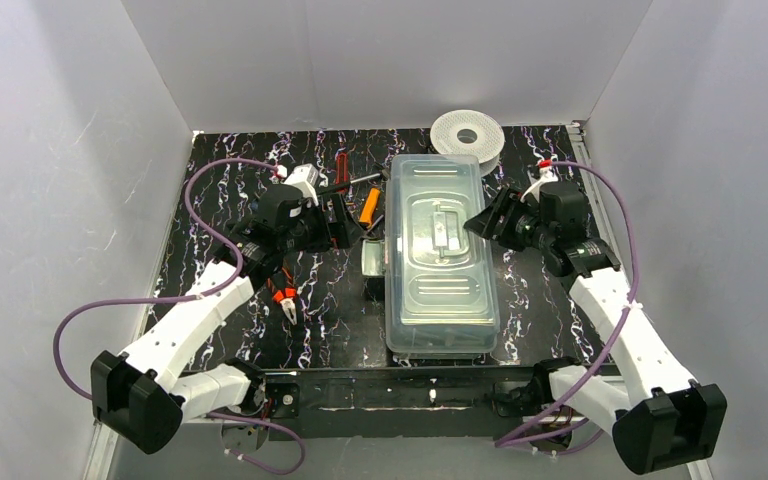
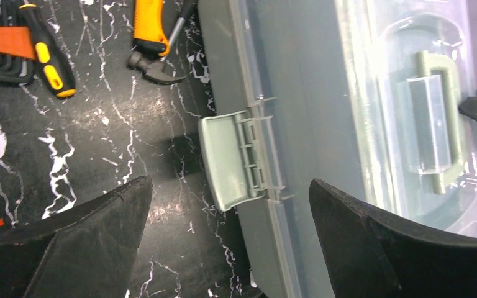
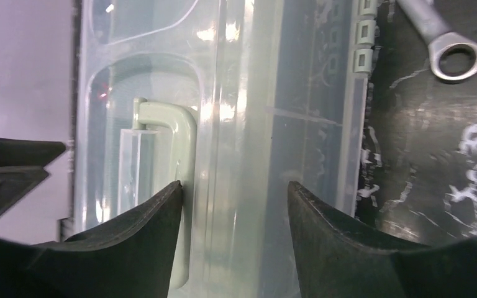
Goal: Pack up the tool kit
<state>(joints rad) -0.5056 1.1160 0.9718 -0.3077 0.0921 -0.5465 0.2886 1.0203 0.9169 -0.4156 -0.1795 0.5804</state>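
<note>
Box: we mark the pale-green tool box (image 1: 441, 255) at the middle of the black marbled table (image 1: 330, 310), between the two arms.
Long axis: it runs from the arms' side toward the back wall; the short ends face near and far.
Lid: the clear lid (image 1: 420, 300) lies on the box, and its pale-green handle (image 3: 177, 155) runs along the same axis.
Latch: one grey-green latch (image 2: 227, 161) sticks out flat from the box's left long edge.
Left room: an orange-handled tool (image 2: 149, 25), a yellow-and-black screwdriver (image 2: 46, 56) and the red-handled pliers (image 1: 285, 297) lie on this side, apart from the box.
Right room: a narrow strip of table, where a steel ring wrench (image 3: 450, 53) lies near the box wall.
Far end: close to a white spool (image 1: 467, 133).
Near end: at the table's near edge.
Left claw: the left gripper (image 2: 228, 183) is spread wide and empty, straddling the latch from above.
Right claw: the right gripper (image 3: 235, 186) is parted at middling width over the lid's right part; one finger (image 3: 155, 230) is beside the handle. We cannot tell whether it touches.
</note>
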